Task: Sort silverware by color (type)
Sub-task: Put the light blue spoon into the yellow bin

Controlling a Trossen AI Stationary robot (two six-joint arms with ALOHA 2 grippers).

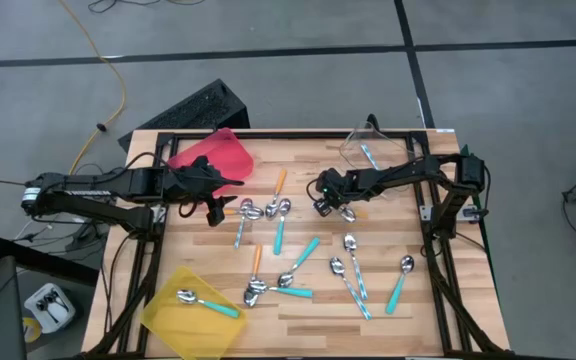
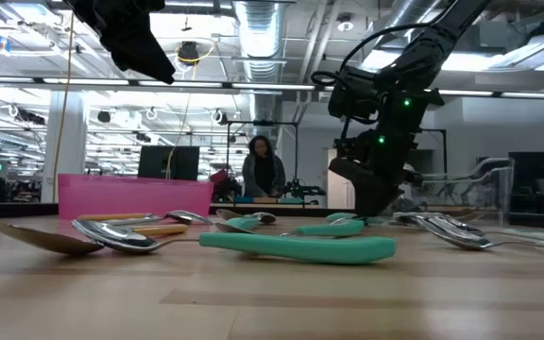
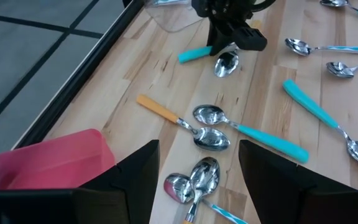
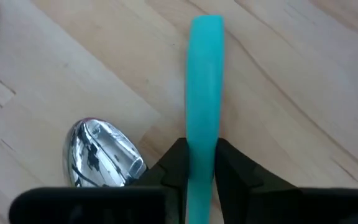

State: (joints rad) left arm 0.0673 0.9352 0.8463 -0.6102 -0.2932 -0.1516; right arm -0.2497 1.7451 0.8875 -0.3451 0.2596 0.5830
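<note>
Several spoons with metal bowls and teal, orange or light blue handles lie scattered on the wooden table (image 1: 298,300). My right gripper (image 1: 326,205) is low over the table's middle and shut on a teal spoon handle (image 4: 204,81). My left gripper (image 3: 197,180) is open. It hovers beside the red bin (image 1: 213,155), above a cluster of spoons (image 3: 207,127), touching nothing. One teal spoon (image 1: 208,302) lies in the yellow bin (image 1: 168,315). A light blue one (image 1: 369,155) lies in the clear bin (image 1: 378,140). My right gripper pinches the teal spoon's handle (image 4: 201,152) between its two fingertips (image 4: 176,162), coming from above and pointing down. The handle's free end (image 4: 207,25) sticks out beyond the fingers. Whether the spoon is off the table I cannot tell.
A loose spoon bowl (image 4: 101,155) lies right beside my right fingers. More spoons lie toward the near right (image 1: 353,275). A black box (image 1: 193,110) sits past the table's far left edge. A person (image 2: 263,170) stands in the room behind.
</note>
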